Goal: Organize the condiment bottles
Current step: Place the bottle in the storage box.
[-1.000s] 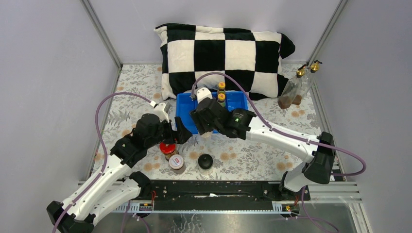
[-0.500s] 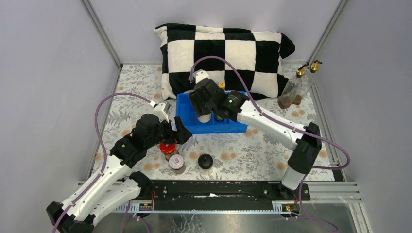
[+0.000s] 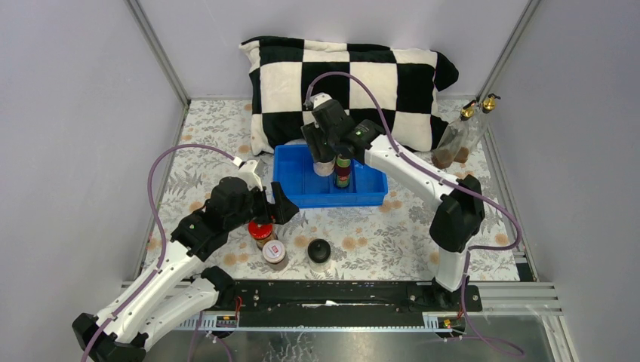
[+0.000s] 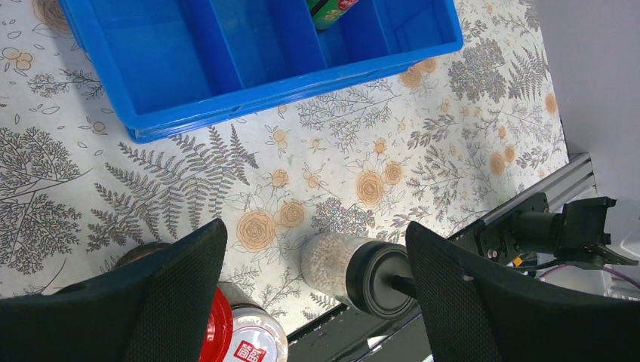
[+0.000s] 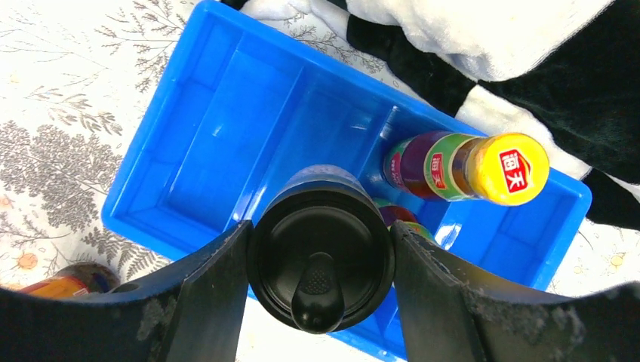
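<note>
My right gripper [image 5: 321,235] is shut on a black-capped clear jar [image 5: 321,264], held over the blue tray [image 5: 151,173] next to two slim yellow-capped sauce bottles [image 5: 483,170] standing in its back right compartment. From above, that gripper [image 3: 324,145] hangs over the tray's far side. My left gripper [image 4: 315,230] is open with nothing between its fingers, above the mat in front of the tray. Below it stand a red-lidded jar [image 3: 260,230], a white-lidded jar [image 3: 274,253] and another black-capped jar [image 4: 362,268]. Two gold-spouted glass bottles [image 3: 460,136] lean at the back right corner.
A black-and-white checked pillow [image 3: 355,75] lies right behind the tray [image 3: 294,188]. Grey walls close in both sides. The black rail [image 3: 332,294] with the arm bases runs along the near edge, just in front of the three front jars.
My right arm has carried the black-capped jar from the tray's front edge back and up over its far side. The left arm has not moved.
</note>
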Available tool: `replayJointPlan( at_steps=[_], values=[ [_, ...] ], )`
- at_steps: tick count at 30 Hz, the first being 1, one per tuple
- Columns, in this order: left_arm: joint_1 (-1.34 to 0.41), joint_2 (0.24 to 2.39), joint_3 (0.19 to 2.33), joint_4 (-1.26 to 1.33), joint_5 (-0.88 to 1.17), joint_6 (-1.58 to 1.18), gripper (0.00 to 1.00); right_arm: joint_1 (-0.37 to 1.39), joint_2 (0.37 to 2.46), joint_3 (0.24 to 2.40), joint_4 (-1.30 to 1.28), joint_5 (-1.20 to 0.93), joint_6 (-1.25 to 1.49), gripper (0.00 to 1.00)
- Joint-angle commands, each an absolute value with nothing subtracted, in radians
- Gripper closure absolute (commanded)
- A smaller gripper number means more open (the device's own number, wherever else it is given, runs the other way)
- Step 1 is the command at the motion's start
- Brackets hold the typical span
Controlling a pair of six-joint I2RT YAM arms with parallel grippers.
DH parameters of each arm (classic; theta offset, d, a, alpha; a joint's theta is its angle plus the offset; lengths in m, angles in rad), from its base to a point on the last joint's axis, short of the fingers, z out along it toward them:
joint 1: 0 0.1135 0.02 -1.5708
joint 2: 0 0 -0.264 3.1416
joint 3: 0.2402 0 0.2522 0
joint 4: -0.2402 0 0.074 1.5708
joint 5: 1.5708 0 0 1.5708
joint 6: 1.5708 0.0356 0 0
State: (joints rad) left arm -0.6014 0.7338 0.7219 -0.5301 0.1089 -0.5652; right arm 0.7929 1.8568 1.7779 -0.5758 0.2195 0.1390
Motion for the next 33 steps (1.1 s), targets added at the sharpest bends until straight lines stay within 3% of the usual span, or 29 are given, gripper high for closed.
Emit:
replayJointPlan(
  at_steps=[1,33],
  values=[
    [-0.606,0.727,0.709,-0.472,0.123,-0.543,0.08,0.759,1.869,1.848,-0.544,0.172,0.115,0.38],
    [-0.607,0.716,0.707,-0.471,0.124,-0.543,0.08,0.693,2.106,2.105,-0.591,0.078,0.088,0.40]
  ],
)
